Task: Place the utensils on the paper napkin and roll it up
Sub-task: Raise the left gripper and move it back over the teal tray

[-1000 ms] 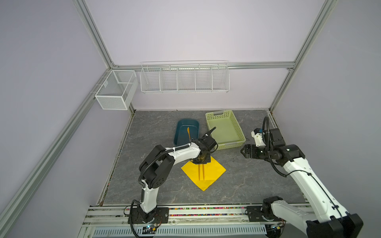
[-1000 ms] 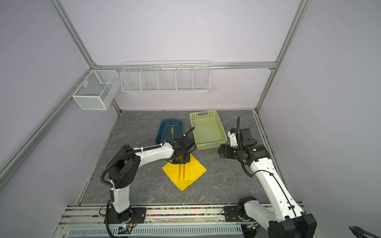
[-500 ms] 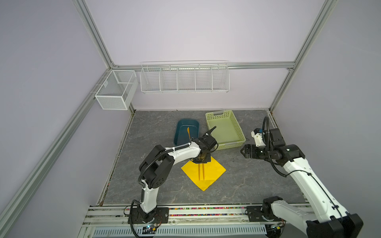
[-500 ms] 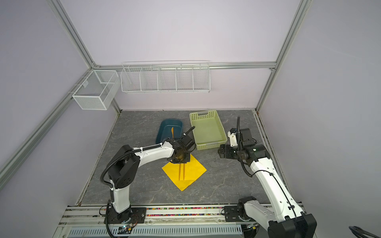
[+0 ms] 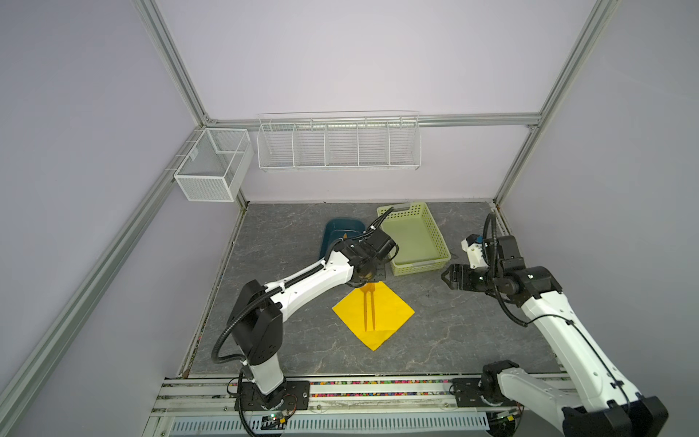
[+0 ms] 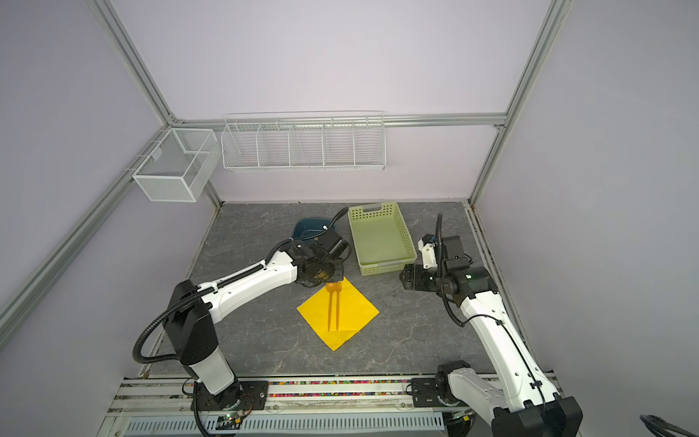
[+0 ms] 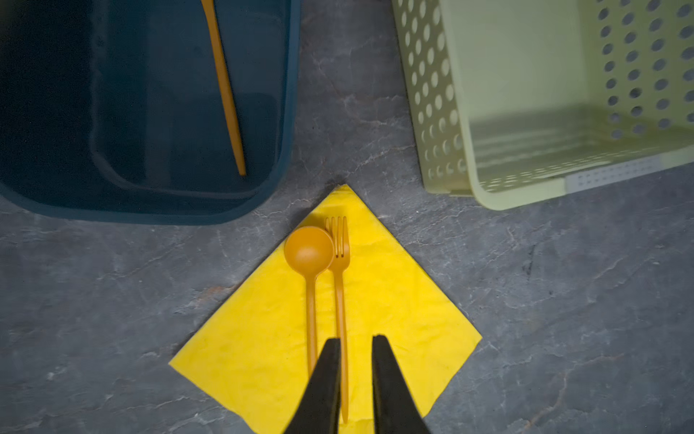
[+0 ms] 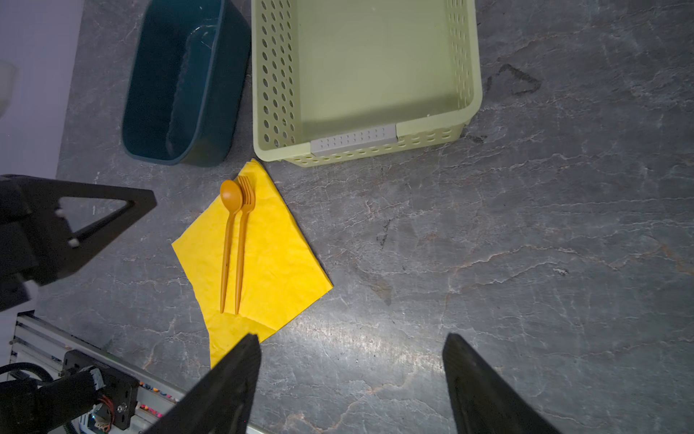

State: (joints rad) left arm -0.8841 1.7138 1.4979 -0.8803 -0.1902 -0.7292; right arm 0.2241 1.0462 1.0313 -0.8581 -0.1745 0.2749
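This is a robotics lab test cell. Aluminium frame posts (image 5: 181, 81) and plain lilac walls box in a grey stone-patterned bench (image 5: 283, 234). Two white-and-black robot arms, the left arm (image 5: 310, 282) and the right arm (image 5: 559, 321), are bolted to a metal rail (image 5: 378, 393) along its front edge, their cables exposed. A white wire rack (image 5: 338, 145) and a mesh box (image 5: 212, 166) hang on the frame.

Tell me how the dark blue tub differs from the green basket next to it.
The dark blue tub has solid walls; the green basket has walls full of holes. The tub holds one orange knife; the basket holds nothing. The tub is narrower than the basket. Both stand open-topped on the grey table, beyond the yellow napkin.
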